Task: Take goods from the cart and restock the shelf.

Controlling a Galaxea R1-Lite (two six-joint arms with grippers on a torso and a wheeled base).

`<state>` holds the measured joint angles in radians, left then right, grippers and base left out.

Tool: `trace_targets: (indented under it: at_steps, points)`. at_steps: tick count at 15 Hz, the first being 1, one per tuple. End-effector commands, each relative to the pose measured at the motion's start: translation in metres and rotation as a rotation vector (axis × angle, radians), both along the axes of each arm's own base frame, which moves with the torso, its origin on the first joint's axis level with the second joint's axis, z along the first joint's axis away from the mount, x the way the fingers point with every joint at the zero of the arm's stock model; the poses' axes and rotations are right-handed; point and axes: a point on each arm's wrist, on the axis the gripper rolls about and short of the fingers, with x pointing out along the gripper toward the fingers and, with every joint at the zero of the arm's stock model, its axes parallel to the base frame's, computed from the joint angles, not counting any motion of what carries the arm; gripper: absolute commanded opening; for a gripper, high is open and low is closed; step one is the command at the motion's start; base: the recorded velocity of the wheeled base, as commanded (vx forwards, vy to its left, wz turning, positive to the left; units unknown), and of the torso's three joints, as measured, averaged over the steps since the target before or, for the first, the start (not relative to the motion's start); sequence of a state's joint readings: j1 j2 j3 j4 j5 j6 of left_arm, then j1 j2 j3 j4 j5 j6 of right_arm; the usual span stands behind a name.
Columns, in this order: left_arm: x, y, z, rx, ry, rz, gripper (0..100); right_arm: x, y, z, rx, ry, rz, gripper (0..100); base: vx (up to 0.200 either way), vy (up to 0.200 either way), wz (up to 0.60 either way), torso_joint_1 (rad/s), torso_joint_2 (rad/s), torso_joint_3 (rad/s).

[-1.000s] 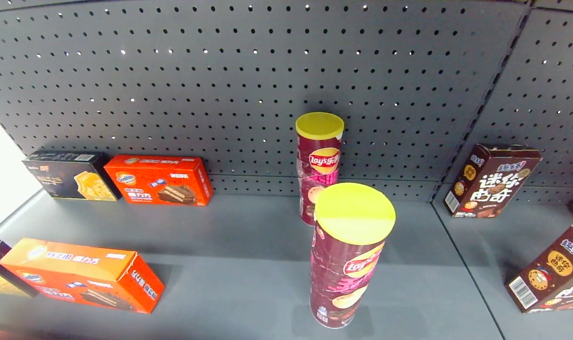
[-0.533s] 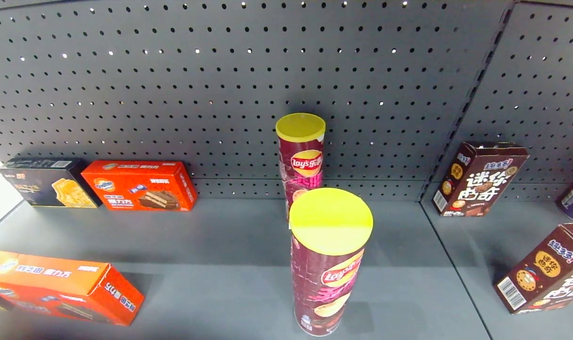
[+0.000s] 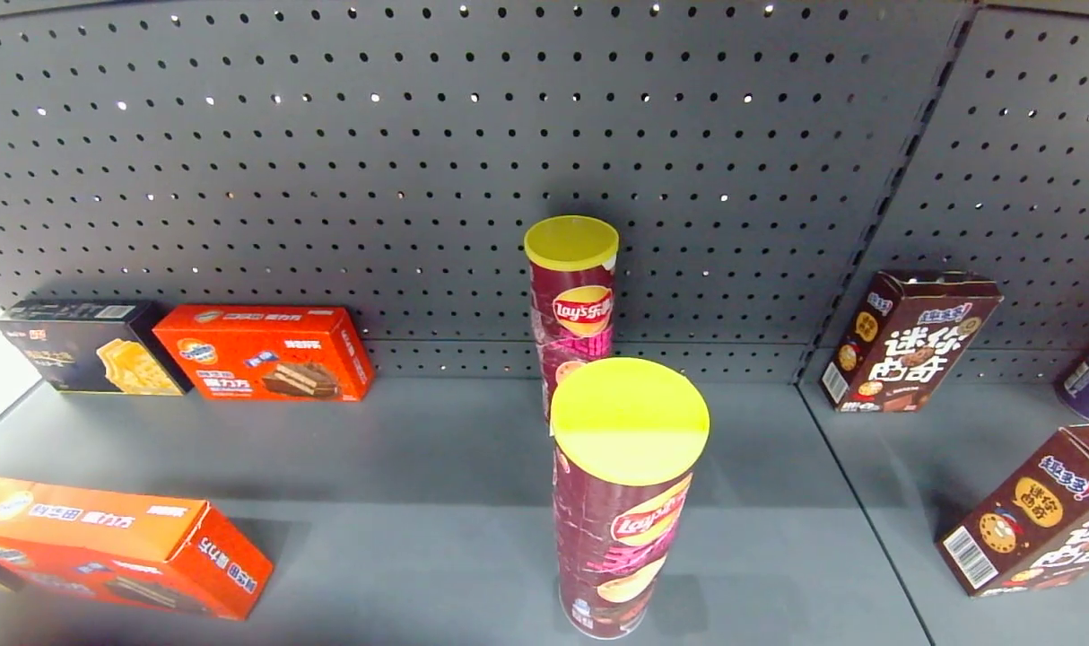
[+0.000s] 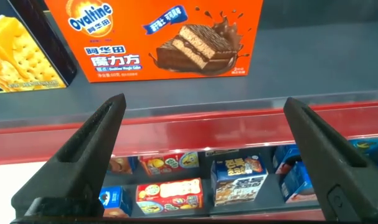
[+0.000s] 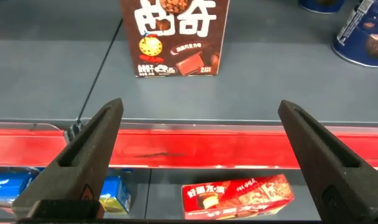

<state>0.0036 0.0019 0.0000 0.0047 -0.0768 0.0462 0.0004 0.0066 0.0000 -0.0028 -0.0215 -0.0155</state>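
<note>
Two maroon chip cans with yellow lids stand upright on the grey shelf, one at the front and one behind it against the pegboard. My left gripper is open and holds nothing, just outside the shelf's red front edge, facing an orange wafer box. My right gripper is open too and holds nothing, in front of the red edge, facing a brown cookie box.
Orange wafer boxes lie at the front left and back left, beside a black cracker box. Brown cookie boxes stand at the back right and front right. A blue can stands right of the cookie box. Small boxes fill the shelf below.
The head camera turned slightly to the right a second ago, so the whole picture slid left. Nothing on the shelf has moved.
</note>
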Motion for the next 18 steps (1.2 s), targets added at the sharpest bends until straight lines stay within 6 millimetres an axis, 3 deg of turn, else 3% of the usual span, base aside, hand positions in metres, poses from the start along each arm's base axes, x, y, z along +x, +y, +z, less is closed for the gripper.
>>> trace_targets:
  at_steps: [1,8,9,10,12,14,16,18]
  points:
    - [0.000,0.000,0.000,0.000,0.000,0.000,100,0.000,0.000,0.000,-0.001,0.001,0.001,100,0.000,0.000,0.00,0.000,0.00,0.000]
    - [0.000,0.000,0.000,-0.002,0.000,0.000,100,0.000,0.000,0.000,-0.003,-0.001,-0.008,100,0.000,0.000,0.00,0.000,0.00,0.000]
    - [0.000,0.000,0.000,0.001,-0.001,0.000,100,-0.012,-0.001,0.065,0.067,-0.118,-0.012,100,0.000,0.000,0.00,0.000,0.00,0.000]
    - [0.000,0.000,0.000,-0.002,0.000,0.001,100,-0.004,-0.001,0.077,0.103,0.008,0.026,100,0.000,0.000,0.00,0.000,0.00,0.000]
    - [0.000,0.000,0.000,-0.002,0.000,0.001,100,-0.014,-0.004,0.099,0.110,-0.077,0.140,100,0.000,0.000,0.00,0.000,0.00,0.000]
    - [0.000,0.000,0.000,-0.002,0.000,0.000,100,-0.003,-0.004,0.133,0.089,-0.093,0.259,100,0.000,0.000,0.00,0.000,0.00,0.000]
    - [0.000,0.000,0.000,-0.002,0.000,0.000,100,0.017,0.000,0.154,0.035,-0.061,0.335,100,0.000,0.000,0.00,0.000,0.00,0.000]
    - [0.000,0.000,0.000,-0.002,0.000,0.000,100,0.050,0.012,0.175,-0.044,-0.077,0.413,100,0.000,0.000,0.00,0.000,0.00,0.000]
